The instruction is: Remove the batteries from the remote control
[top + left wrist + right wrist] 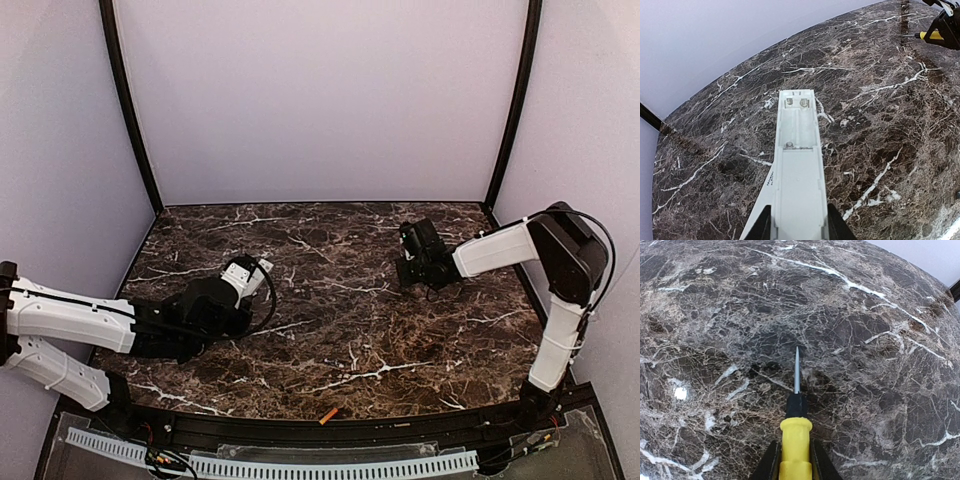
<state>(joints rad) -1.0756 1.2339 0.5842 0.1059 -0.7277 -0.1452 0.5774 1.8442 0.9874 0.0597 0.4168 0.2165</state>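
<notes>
My left gripper (228, 292) is shut on the white remote control (240, 272) and holds it low over the left of the marble table. In the left wrist view the remote control (799, 165) runs straight out from between the fingers of the left gripper (799, 227). Its open battery compartment (797, 120) faces up, with metal contacts showing and no battery inside. One small orange battery (327, 414) lies at the table's front edge. My right gripper (412, 268) (795, 467) is shut on a yellow screwdriver (795, 440), tip just above the table.
The dark marble table (340, 330) is walled by lilac panels at the back and sides. A black rail (400, 430) runs along the front edge beside the battery. The right gripper with the yellow screwdriver (932, 35) shows at the far right of the left wrist view.
</notes>
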